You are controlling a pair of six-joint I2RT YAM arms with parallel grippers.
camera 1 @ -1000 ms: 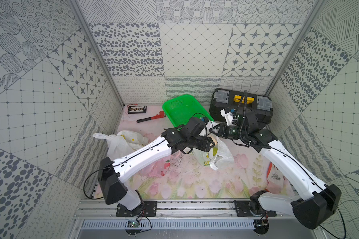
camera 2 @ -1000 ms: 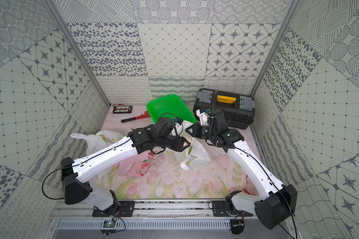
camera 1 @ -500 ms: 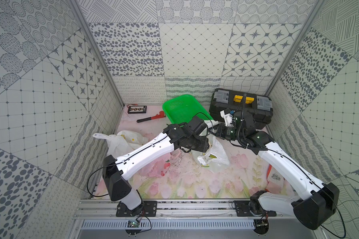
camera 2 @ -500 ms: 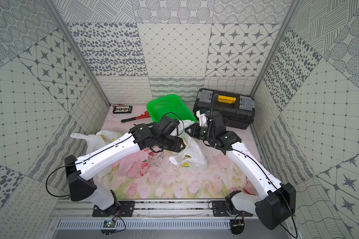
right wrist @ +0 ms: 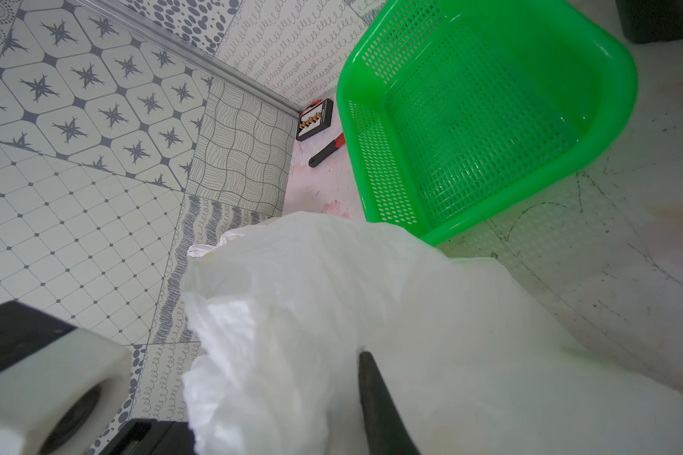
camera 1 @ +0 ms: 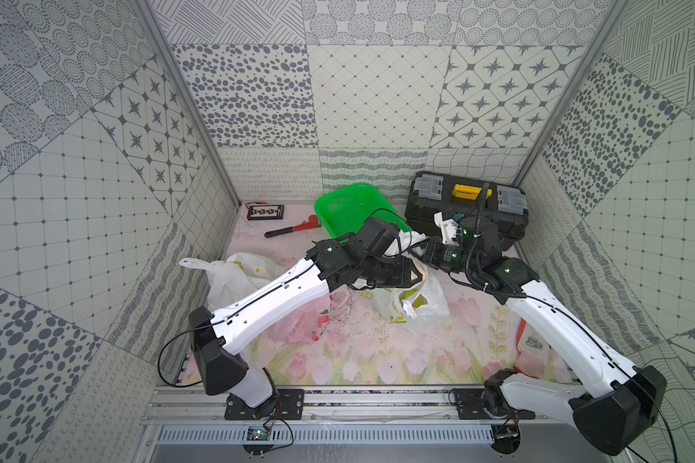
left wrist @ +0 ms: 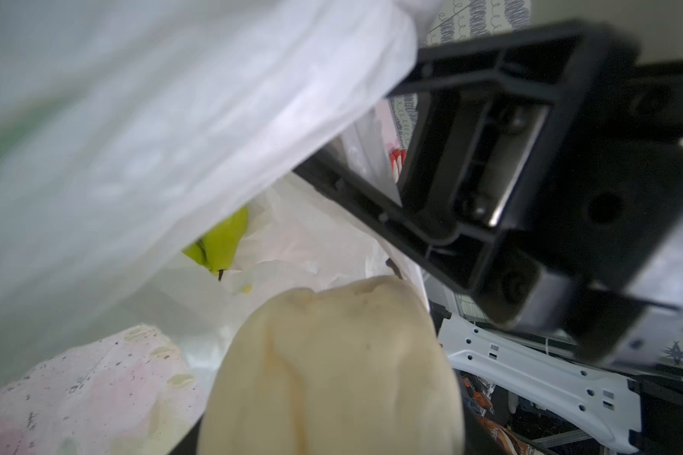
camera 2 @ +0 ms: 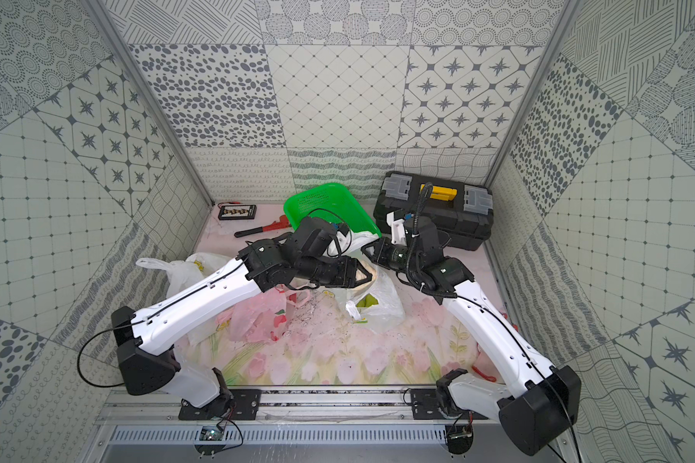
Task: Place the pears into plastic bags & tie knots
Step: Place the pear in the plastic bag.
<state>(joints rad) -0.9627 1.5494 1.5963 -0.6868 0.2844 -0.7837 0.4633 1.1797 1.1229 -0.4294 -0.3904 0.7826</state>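
- Two grippers nose to nose in both top views, over the mouth of the lemon-print bag (camera 1: 424, 310) at mid-table.
- Left gripper (camera 1: 411, 275) clamped on a pale pear (camera 1: 417, 272), jaws kept apart only by the fruit. Reach coming in from the left side, pear level with the bag's raised rim, not yet inside.
- Right gripper (camera 1: 418, 251) just behind that rim, jaws nearly together on a pinch of film, holding the far side of the mouth up.
- Pink bag (camera 1: 297, 324) well to the left, under the left arm, apart from both grippers.
- From the left wrist: pale pear (left wrist: 332, 374) filling the foreground between the jaws, long axis seemingly along the fingers, stem end leading toward the opening.
- Deeper in the same bag, a green pear (left wrist: 219, 244) already lying on the bottom. Raised film (left wrist: 174, 138) hanging over the opening like a roof.
- From the right wrist: white film (right wrist: 332, 315) bunched between the two fingers, one dark fingertip (right wrist: 375, 402) poking up through it, green basket (right wrist: 489, 118) beyond.
- Judged decisive for the coming move: opening ahead of and below the left jaws, so forward and down before any release.
- Left arm nearer the drop. Right arm needed only to keep the mouth open.
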